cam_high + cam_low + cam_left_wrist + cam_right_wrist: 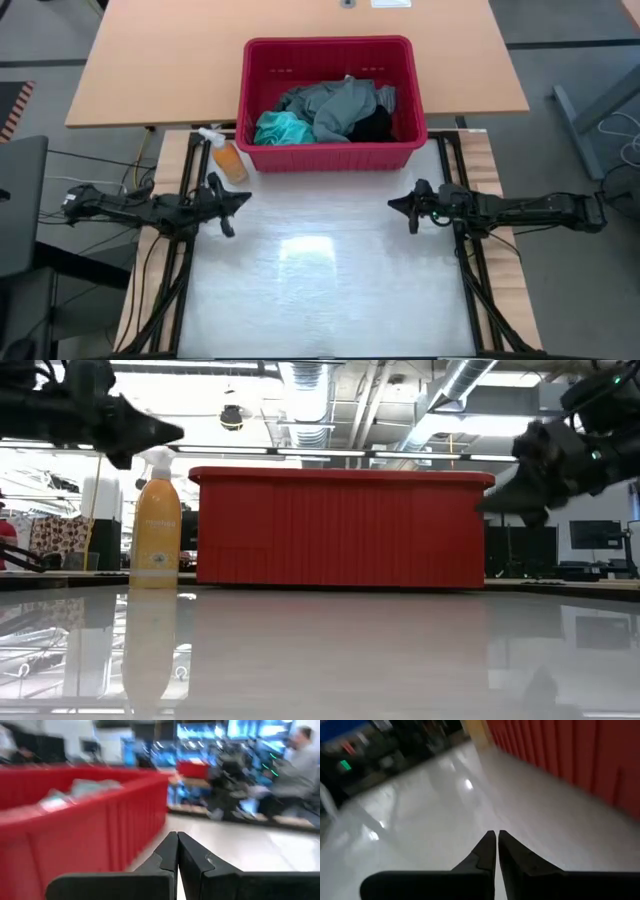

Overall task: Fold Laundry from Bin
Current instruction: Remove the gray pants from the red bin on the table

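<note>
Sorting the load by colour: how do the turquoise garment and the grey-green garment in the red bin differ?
The turquoise garment is bright and bunched small in the bin's front left corner; the grey-green garment is muted, bigger, and heaped across the middle, riding higher. Both lie crumpled and unfolded inside the bin, untouched by either claw.

Bright, even overhead light. Glossy white worktop [320, 290] shows 1 broad glare patch at centre in the high view; the low view has mirror-like reflections of the orange spray bottle [157, 525] and ceiling lights. Backlit arms read near-black in the low view. Left wrist view heavily blurred: bin [75, 830] smeared, background soft. Right wrist view blurred too, glare streaks on worktop.
</note>
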### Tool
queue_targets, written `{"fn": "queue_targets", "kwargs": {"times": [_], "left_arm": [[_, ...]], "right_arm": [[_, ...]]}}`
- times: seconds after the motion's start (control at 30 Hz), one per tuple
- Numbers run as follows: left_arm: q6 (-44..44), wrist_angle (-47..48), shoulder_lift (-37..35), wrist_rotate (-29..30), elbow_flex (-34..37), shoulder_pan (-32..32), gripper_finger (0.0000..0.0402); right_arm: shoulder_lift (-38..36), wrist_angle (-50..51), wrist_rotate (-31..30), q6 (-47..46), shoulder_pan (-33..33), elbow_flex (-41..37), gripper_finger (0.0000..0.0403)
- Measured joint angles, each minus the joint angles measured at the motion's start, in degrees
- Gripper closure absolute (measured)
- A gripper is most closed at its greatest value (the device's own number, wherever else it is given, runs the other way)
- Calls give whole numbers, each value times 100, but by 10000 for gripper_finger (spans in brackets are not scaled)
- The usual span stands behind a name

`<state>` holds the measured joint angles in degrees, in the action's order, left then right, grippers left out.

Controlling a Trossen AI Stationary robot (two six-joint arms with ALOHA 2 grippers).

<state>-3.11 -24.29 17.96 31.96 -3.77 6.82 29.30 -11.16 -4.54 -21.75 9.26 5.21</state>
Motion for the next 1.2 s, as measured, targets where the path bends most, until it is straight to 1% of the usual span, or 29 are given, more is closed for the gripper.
{"fn": "queue_targets", "kwargs": {"times": [0.07, 0.1, 0.2, 0.27, 0.37, 0.5, 0.53, 0.6, 0.67, 0.8, 0.87, 1.0, 1.07, 1.2], "left_arm": [[-102, -619, 325, 325, 0, -188, 401], [-179, -934, 505, 340, -2, -280, 401], [-410, -1873, 1170, 39, -26, -597, 401], [-615, -2184, 1704, -145, -173, -809, 401], [-1134, -2316, 2601, -455, -768, -1148, 401], [-1915, -2132, 3802, -1221, -2030, -1568, 401], [-2044, -1980, 4085, -1306, -2384, -1673, 401], [-2162, -1447, 4637, -1283, -3155, -1948, 401], [-2022, -669, 5136, -1227, -3955, -2272, 401], [-1713, 1077, 6039, -1501, -5520, -2811, 399], [-1746, 1557, 6465, -1512, -6138, -2993, 390], [-1930, 2081, 7217, -1525, -7145, -3354, 354], [-1858, 2598, 7601, -1542, -7760, -3575, 330], [-1519, 4080, 8495, -2180, -9133, -4033, 279]], "right_arm": [[0, -594, 0, 213, 0, 0, 355], [0, -898, 0, 308, 0, 0, 355], [-2, -1640, 0, 497, 0, 2, 355], [-2, -1978, 2, 514, -4, 4, 355], [2, -2065, 4, 873, 16, 167, 355], [59, -1936, 152, 1540, 28, 570, 355], [93, -1875, 220, 1673, 28, 678, 355], [169, -1656, 292, 1867, 28, 896, 355], [265, -1349, 293, 1995, 28, 1070, 355], [502, -945, 154, 2224, 76, 1321, 355], [666, -915, 57, 2265, 183, 1428, 355], [1000, -918, 9, 2548, 400, 1619, 355], [1183, -879, 24, 2614, 486, 1714, 355], [1524, -568, 35, 2617, 514, 1932, 355]]}}
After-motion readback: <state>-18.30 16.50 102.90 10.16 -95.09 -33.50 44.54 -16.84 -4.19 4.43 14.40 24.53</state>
